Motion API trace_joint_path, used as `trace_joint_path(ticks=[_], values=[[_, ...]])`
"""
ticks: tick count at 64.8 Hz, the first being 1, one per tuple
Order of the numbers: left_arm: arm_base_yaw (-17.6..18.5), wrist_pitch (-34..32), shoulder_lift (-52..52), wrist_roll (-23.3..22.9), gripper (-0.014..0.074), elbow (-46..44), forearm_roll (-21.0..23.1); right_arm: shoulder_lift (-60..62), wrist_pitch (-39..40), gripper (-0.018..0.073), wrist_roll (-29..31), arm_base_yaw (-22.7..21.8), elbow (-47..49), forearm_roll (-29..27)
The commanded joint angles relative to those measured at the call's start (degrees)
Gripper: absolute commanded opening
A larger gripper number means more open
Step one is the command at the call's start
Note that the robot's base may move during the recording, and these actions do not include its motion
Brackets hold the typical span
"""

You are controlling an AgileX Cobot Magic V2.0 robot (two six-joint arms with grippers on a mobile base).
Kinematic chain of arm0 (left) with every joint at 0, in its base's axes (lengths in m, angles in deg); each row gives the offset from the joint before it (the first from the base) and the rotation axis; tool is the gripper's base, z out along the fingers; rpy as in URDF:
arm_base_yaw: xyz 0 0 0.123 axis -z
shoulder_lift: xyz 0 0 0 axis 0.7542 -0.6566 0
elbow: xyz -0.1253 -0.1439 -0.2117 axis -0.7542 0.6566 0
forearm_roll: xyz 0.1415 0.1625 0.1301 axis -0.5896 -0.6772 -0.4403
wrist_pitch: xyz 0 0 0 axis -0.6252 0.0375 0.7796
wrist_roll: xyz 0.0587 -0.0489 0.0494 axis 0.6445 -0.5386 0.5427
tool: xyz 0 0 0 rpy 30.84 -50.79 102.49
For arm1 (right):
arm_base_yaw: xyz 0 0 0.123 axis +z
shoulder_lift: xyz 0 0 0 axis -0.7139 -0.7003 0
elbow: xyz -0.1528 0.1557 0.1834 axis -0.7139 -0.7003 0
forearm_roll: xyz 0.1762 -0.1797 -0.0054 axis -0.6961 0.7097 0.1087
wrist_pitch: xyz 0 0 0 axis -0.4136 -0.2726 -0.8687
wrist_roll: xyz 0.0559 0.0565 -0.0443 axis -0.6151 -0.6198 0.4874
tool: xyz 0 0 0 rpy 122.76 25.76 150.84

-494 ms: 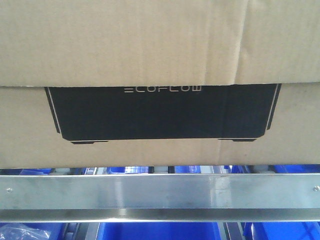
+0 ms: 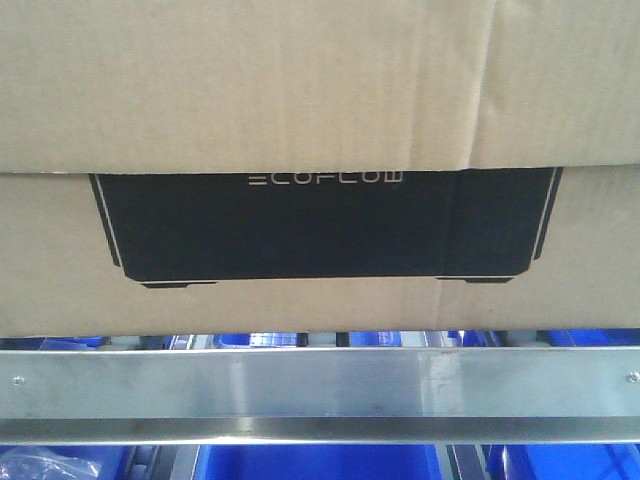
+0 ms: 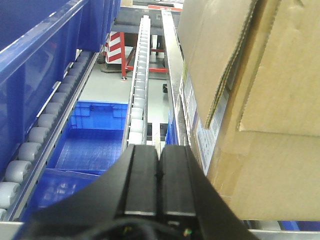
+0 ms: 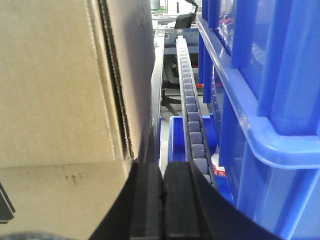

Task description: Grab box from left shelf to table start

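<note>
A large brown cardboard box (image 2: pixel 300 100) with a black printed panel fills the front view, resting on the shelf above a metal rail (image 2: pixel 320 390). In the left wrist view the box (image 3: pixel 260 125) stands to the right of my left gripper (image 3: pixel 159 148), which is shut and empty beside the box's left side. In the right wrist view the box (image 4: pixel 60 100) stands to the left of my right gripper (image 4: pixel 163 165), which is shut and empty beside the box's right side. Neither gripper shows in the front view.
Blue plastic bins lie below the shelf (image 2: pixel 320 465) and to the left (image 3: pixel 95 135). A tall blue bin (image 4: pixel 260 100) stands close on the right. Roller tracks (image 3: pixel 137 100) (image 4: pixel 190 110) run along both sides of the box.
</note>
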Motion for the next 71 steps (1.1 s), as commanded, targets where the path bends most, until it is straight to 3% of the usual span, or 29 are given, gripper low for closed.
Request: trace_joint_path(ticks=[1, 10, 46, 71], values=[[0.31, -7.47, 0.66, -0.01, -0.0095, -1.04, 2.12, 0.28, 4.96, 0.0047, 0.64, -0.35, 0.95, 0.00], [0.31, -5.16, 0.66, -0.01, -0.0095, -5.70, 2.28, 0.28, 4.96, 0.0047, 0.64, -0.35, 0.95, 0.00], [0.31, 25.57, -10.09, -0.01, -0.0095, -35.04, 0.81, 0.28, 4.96, 0.0047, 0.64, -0.35, 0.95, 0.00], [0.31, 28.56, -24.22, -0.01, -0.0095, -48.29, 7.49, 0.28, 4.96, 0.0047, 0.64, -0.35, 0.95, 0.00]])
